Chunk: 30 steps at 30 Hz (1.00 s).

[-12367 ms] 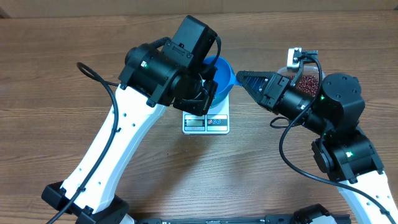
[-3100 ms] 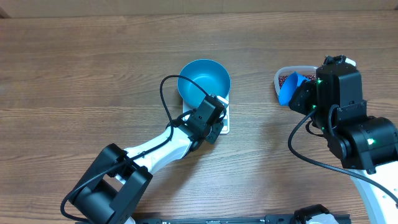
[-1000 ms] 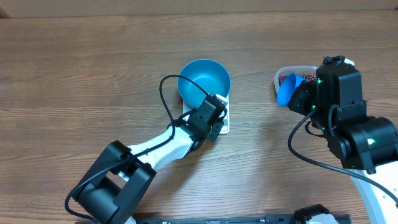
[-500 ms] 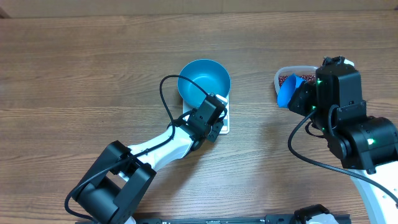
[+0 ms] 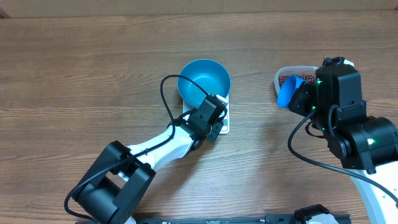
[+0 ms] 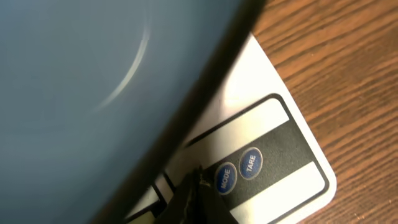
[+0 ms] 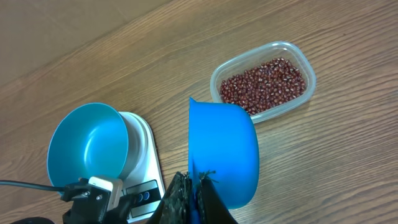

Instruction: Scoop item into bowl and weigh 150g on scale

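Overhead: the bowl [image 5: 204,81] sits on the scale [image 5: 225,122], mid-surface; the beans [image 5: 292,79] lie toward the right edge.

Left wrist: the left tool [image 6: 198,194], closed and empty, is just beside the MODE button [image 6: 224,179].

Right wrist: the right tool [image 7: 194,198] clamps the scoop [image 7: 224,155].

MODE button [image 6: 224,178], TARE button [image 6: 250,163], side by side on the scale [image 6: 255,78] front panel

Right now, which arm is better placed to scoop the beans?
Right. The right end effector grips the scoop, close by the tub of beans. The left end effector, shut and empty, is down at the scale, at its MODE button under the bowl.
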Motion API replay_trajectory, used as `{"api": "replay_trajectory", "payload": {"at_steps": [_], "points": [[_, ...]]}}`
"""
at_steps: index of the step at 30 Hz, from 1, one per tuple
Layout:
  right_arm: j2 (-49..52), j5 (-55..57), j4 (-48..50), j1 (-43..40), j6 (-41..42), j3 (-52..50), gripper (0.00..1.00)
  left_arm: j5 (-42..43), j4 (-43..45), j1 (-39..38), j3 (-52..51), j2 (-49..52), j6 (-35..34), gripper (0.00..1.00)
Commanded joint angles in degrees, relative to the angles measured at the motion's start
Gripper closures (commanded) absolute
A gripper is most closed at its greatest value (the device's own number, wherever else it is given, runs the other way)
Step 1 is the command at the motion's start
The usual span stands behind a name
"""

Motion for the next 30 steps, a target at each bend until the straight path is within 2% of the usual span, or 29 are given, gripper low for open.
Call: {"api": "replay_trajectory", "payload": {"at_steps": [1, 9, 14, 18, 23, 30], "points": [[-0.3, 0.1, 0.2, -0.3, 0.2, 1.3, 0.96, 1.4, -2.0, 0.1, 0.3, -4.1, 1.1, 0.96], [-0.3, 0.1, 0.2, -0.3, 0.2, 1.3, 0.96, 2.7, -12.5, 0.1, 0.3, -18.0, 1.0, 0.96], [-0.3, 0.1, 0.2, -0.3, 0.2, 1.3, 0.96, 4.7, -18.5, 0.1, 0.3, -24.0, 1.0, 0.85], [-0.3, 0.1, 0.2, -0.3, 0.2, 1.3, 0.96, 4.7, -19.8, 0.1, 0.3, -25.4, 1.0, 0.78], [-0.3, 0.1, 0.2, -0.3, 0.2, 1.3, 0.96, 4.6, -19.8, 0.1, 0.3, -25.3, 1.0, 0.84], [-0.3, 0.1, 0.1, -0.3, 0.2, 1.2, 0.96, 4.6, -20.4, 0.2, 0.3, -25.3, 1.1, 0.79]]}}
